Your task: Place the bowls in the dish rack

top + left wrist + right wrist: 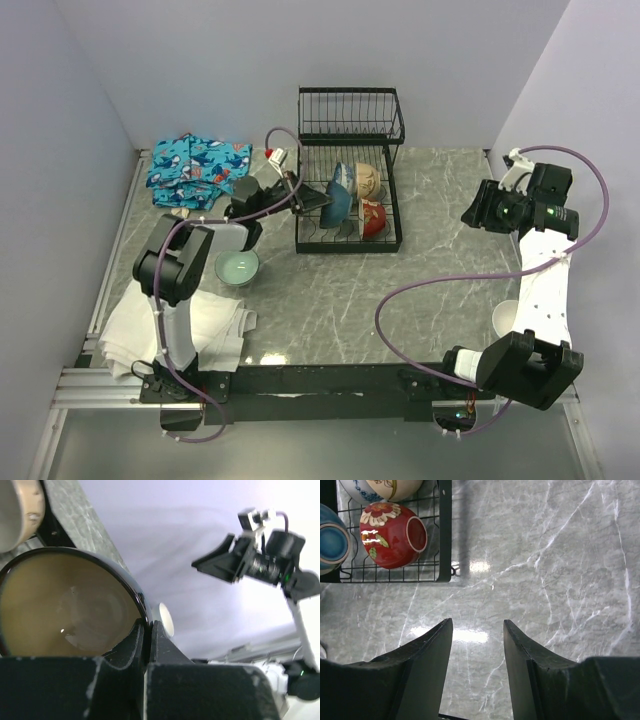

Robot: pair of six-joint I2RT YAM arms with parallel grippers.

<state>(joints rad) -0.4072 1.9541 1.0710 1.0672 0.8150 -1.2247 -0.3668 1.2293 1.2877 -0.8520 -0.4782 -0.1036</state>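
At the near left corner of the table (330,300) lies a crumpled white cloth (205,335), beside the base of the left arm (178,268). On the near right, a white bowl (504,318) sits on the table, partly hidden behind the right arm (545,285). A little farther in on the left, a pale green bowl (238,267) stands upright on the table, just beside the left arm's elbow.

The left arm reaches to the left edge of the dish rack (350,118). Its jaws are pressed together on the rim of a blue bowl with a brown inside (65,605), one finger inside the rim and one outside. The bowl is held on edge over the left part of the rack. Whether it touches the wires I cannot tell.

Inside the rack, a red flowered bowl (387,535) lies on its side at the rack's near end. A cream bowl (368,180) lies beyond it.

The right arm stretches out well to the right of the rack, its jaws spread and holding nothing above bare table.

At the far left corner lies a blue patterned cloth (195,165).
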